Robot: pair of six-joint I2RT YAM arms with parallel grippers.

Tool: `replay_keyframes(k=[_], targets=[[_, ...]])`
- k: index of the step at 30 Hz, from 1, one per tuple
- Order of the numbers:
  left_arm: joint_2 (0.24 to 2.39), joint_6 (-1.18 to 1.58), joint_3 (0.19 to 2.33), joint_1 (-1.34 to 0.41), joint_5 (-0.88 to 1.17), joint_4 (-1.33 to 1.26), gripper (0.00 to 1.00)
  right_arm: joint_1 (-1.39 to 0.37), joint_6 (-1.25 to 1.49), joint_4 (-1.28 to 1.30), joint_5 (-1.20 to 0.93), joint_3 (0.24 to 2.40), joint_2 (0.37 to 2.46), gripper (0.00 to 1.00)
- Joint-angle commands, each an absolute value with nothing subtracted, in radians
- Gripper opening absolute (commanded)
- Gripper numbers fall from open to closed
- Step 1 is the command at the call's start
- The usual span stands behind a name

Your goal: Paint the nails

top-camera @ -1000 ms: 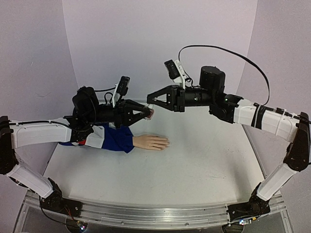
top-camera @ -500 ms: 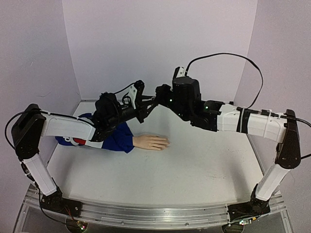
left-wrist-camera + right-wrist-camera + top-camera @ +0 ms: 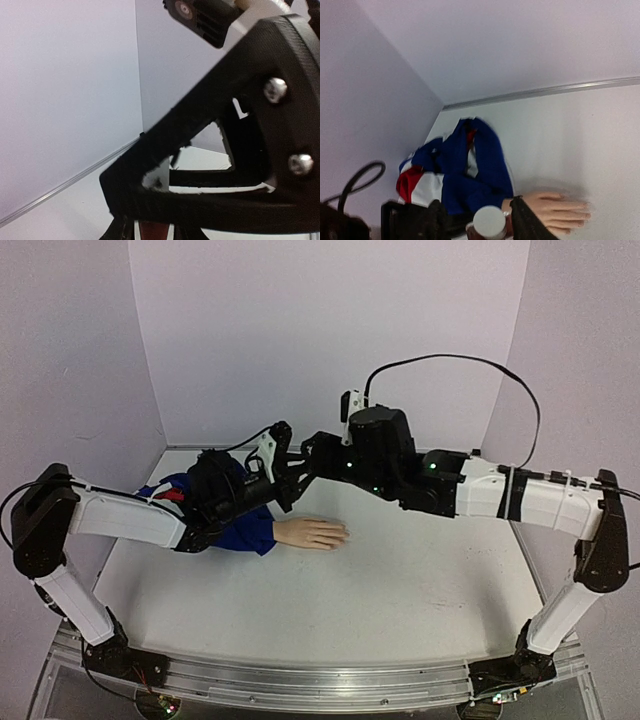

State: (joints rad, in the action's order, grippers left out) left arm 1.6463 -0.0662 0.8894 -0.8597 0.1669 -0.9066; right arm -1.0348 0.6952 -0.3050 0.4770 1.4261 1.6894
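Your left claw (image 3: 292,480) is clamped on the small bottle (image 3: 152,232). In its wrist view, a reddish body sits between the two dark fingers (image 3: 119,231) at the bottom edge. Your right claw (image 3: 311,458) meets it almost tip to tip from the opposite side, and both are raised off the table (image 3: 420,590). You cannot tell from these views whether the right claw's jaws are apart or closed. Its black frame fills most of the left wrist view. The right wrist camera looks onto the bottle's white cap (image 3: 489,222), just in front of that claw, with dark shapes on either side of it.

Below the two claws, and apart from both, the mannequin hand (image 3: 312,533) lies flat on the table with its fingers pointing toward your right arm's side. The nails (image 3: 342,534) are at those fingertips, lower down than the right claw's tip. They are too small for you to judge their colour. From the wrist, the blue, red and white sleeve (image 3: 243,528) runs back under your left forearm. Behind the claws stand the pale lilac walls (image 3: 300,330), and a black cable (image 3: 470,362) arcs above your right arm.
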Motion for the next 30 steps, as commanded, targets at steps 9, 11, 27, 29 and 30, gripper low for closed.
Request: replay_keyframes(k=[9,11,27,29,30], targets=[[1.366,0.21,0.931,-0.801,0.674,-0.5,0.0,-0.812,0.341,-0.368,-0.44,1.315,1.445,0.91],[1.369,0.288,0.947,-0.772,0.805,-0.5,0.0,-0.806,0.309,-0.39,-0.596,1.316,1.456,0.92],[1.403,0.428,1.039,-0.762,1.099,-0.503,0.0,-0.808,0.477,-0.737,-1.011,1.305,1.574,0.43],[1.407,0.429,1.044,-0.762,1.097,-0.504,0.0,-0.808,0.505,-0.775,-1.008,1.292,1.578,0.35],[1.407,0.429,1.045,-0.762,1.092,-0.505,0.0,-0.81,0.514,-0.79,-1.005,1.285,1.581,0.31]])
